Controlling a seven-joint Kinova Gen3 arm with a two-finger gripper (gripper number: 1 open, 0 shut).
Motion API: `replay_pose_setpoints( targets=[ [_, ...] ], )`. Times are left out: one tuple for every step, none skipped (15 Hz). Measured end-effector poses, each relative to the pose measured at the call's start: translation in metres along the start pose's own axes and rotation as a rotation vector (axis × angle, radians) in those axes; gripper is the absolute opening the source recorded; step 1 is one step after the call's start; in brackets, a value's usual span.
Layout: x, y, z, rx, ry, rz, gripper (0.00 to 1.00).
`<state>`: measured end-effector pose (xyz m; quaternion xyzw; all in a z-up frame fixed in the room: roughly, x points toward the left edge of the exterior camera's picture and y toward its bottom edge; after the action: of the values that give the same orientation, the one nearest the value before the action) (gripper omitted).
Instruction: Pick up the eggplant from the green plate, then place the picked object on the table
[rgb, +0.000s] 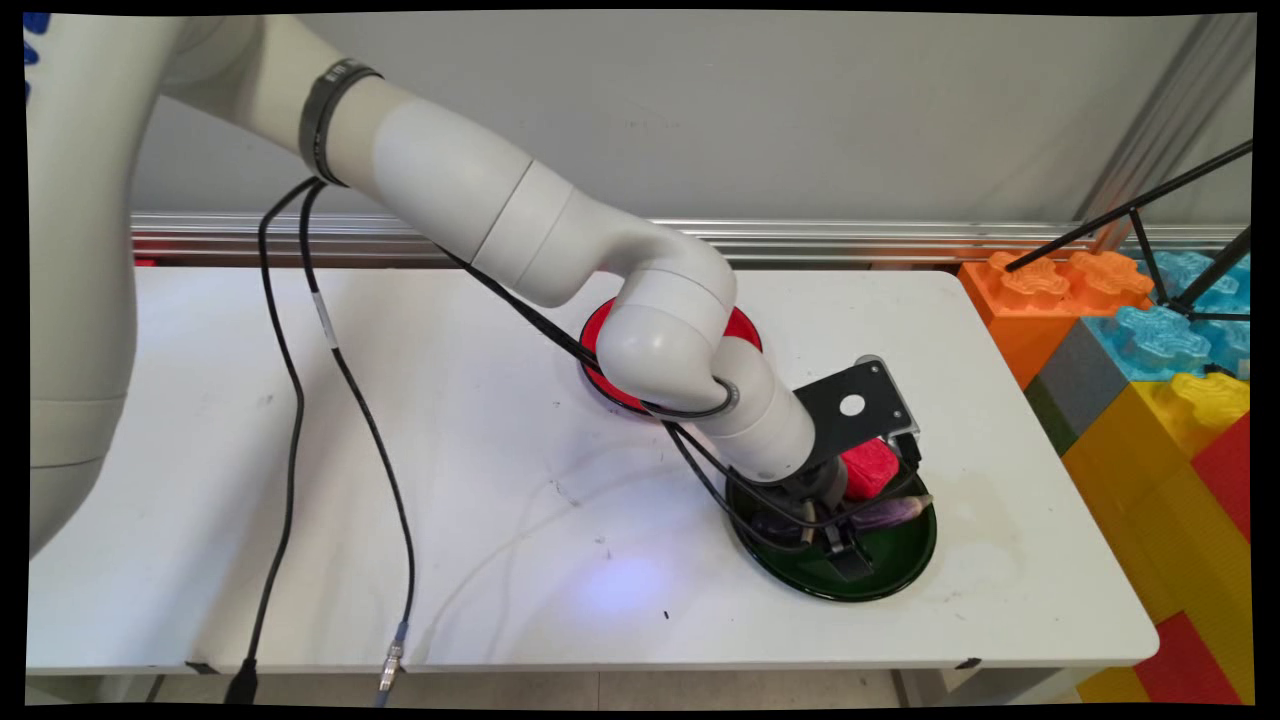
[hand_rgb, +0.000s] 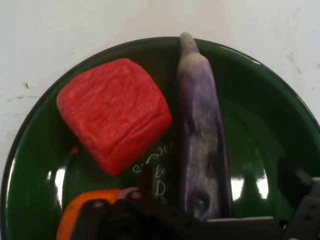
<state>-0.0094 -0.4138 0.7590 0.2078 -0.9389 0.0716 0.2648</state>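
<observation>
My gripper (rgb: 845, 540) hangs low over a dark green plate (rgb: 895, 565) near the table's front right. In the hand view the plate (hand_rgb: 270, 110) holds a red block-shaped toy (hand_rgb: 115, 112), a long purple eggplant (hand_rgb: 202, 130) and an orange piece (hand_rgb: 75, 210) partly hidden by the linkage. The gripper (hand_rgb: 220, 182) is open, and the eggplant's near end lies between its fingers, one to each side. In the main view the red toy (rgb: 868, 468) and the eggplant (rgb: 890, 512) show beside the wrist.
A red plate (rgb: 592, 340) lies behind the green one, mostly hidden by the arm. Black cables (rgb: 290, 420) hang down to the table's front edge. Large coloured blocks (rgb: 1150, 400) and a black tripod (rgb: 1140, 215) stand off the table's right end.
</observation>
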Motion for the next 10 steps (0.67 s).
replay_pose_setpoints(
  targets=[
    [-0.0001, 0.0002, 0.0001, 0.000, 0.001, 0.006, 0.00],
    [-0.0007, 0.0005, 0.0001, 0.000, -0.002, 0.012, 0.00],
    [-0.0014, 0.0006, -0.0002, 0.000, -0.005, 0.016, 0.00],
    [-0.0027, 0.0007, -0.0005, 0.000, -0.011, 0.019, 0.00],
    [-0.0043, 0.0006, -0.0011, 0.000, -0.017, 0.019, 0.00],
    [-0.0055, 0.0007, -0.0016, 0.000, -0.021, 0.018, 0.00],
    [-0.0063, 0.0009, -0.0019, 0.000, -0.024, 0.017, 0.00],
    [-0.0074, 0.0011, -0.0025, -0.001, -0.028, 0.015, 0.00],
    [-0.0078, 0.0016, -0.0031, -0.001, -0.031, 0.014, 0.00],
    [-0.0084, 0.0022, -0.0038, -0.003, -0.033, 0.011, 0.00]
  ],
)
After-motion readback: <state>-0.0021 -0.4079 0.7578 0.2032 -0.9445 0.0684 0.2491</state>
